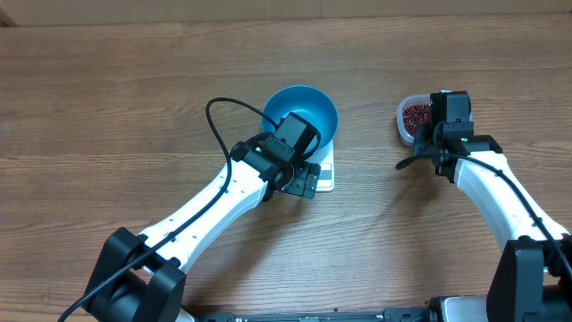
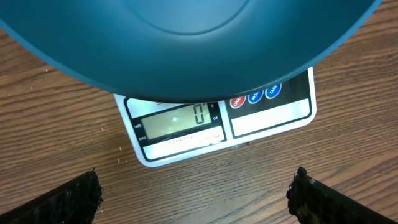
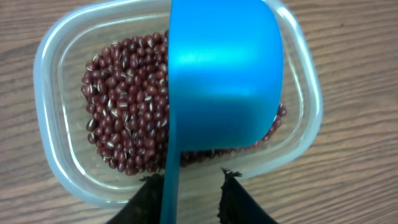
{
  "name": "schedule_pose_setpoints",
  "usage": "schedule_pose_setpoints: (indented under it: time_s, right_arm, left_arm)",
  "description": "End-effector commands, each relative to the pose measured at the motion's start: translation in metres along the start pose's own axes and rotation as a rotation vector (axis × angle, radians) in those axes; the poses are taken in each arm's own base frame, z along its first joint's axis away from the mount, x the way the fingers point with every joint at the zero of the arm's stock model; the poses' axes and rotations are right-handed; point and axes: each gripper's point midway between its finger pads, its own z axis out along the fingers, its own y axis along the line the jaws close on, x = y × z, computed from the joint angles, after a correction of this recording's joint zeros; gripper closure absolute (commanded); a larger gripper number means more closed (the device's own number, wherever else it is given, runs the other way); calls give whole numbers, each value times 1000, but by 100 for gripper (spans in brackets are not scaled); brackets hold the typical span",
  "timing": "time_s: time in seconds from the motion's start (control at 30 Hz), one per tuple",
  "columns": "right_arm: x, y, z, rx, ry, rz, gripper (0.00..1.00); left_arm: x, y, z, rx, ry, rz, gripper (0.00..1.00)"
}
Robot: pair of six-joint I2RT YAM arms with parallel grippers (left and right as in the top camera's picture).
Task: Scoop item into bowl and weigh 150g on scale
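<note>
1. The bowl (image 1: 323, 105) sits on the scale (image 2: 268, 118), near the middle of the table (image 1: 107, 89). That step looks done.
2. The display (image 2: 180, 121) shows a zero, so I judge that the scale is tared with the bowl on it and no weight has been added.
3. I see no beans in the part of the bowl that shows from overhead; my left arm hides the rest.
4. My left jaws stand wide open and hold nothing. They hover over the near edge of the scale, just short of the display.
5. The beans (image 3: 124, 112) all lie in the clear tub (image 3: 55, 81), which stands toward the right edge of the table, well apart from the bowl.
6. The scoop (image 3: 224, 81) lies across the tub, over the beans, with its handle running back between my right jaws.
7. My right jaws are partly closed around that handle. A gap shows on one side, so I cannot tell whether they grip it.
8. Left to do, as I judge it: secure the scoop, dig into the beans, carry loads to the bowl, and top up until the scale reads the target.
</note>
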Motion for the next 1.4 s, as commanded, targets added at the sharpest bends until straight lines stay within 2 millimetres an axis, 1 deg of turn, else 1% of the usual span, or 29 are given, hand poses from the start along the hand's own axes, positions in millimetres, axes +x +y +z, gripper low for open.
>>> schedule_pose_setpoints:
  time_s: [0.0, 0.13, 0.23, 0.27, 0.37, 0.43, 0.53, 0.6, 0.7, 0.77, 0.83, 1.03, 1.1, 1.2, 1.37]
  right_arm:
    - [-8, -1, -1, 11, -31, -4, 67]
    - [-16, 1, -2, 5, -63, 5, 64]
    - [-18, 1, -2, 5, -71, 8, 66]
    - [-18, 1, -2, 5, -70, 8, 66]
    - [-18, 1, -2, 5, -70, 8, 73]
    - [-18, 1, -2, 5, -71, 8, 75]
    - [-19, 1, -2, 4, -76, 9, 80]
    - [-23, 1, -2, 3, -93, 14, 80]
    - [-33, 2, -6, -3, -122, 23, 75]
    - [-36, 2, -7, -4, -124, 24, 71]
    - [-36, 2, -8, -3, -120, 22, 70]
    - [-32, 1, -8, 0, -104, 18, 70]
    - [-33, 1, -8, -1, -109, 19, 72]
    - [-37, 2, -8, -3, -125, 24, 77]
    - [-45, 3, -9, -8, -157, 33, 79]
  left_arm:
    - [1, 4, 2, -16, 3, -7, 0]
    - [1, 4, 2, -16, 3, -7, 0]
    - [1, 4, 2, -16, 3, -7, 0]
    - [1, 4, 2, -16, 3, -7, 0]
    - [1, 4, 2, -16, 3, -7, 1]
    - [1, 4, 2, -16, 3, -7, 1]
    - [1, 4, 2, -16, 3, -7, 0]
    - [1, 4, 2, -16, 3, -7, 0]
    - [1, 4, 2, -16, 3, -7, 0]
    - [1, 4, 2, -16, 3, -7, 1]
    - [1, 4, 2, -16, 3, -7, 1]
    - [1, 4, 2, -16, 3, -7, 0]
    - [1, 4, 2, -16, 3, -7, 1]
    - [1, 4, 2, -16, 3, -7, 1]
    - [1, 4, 2, -16, 3, -7, 0]
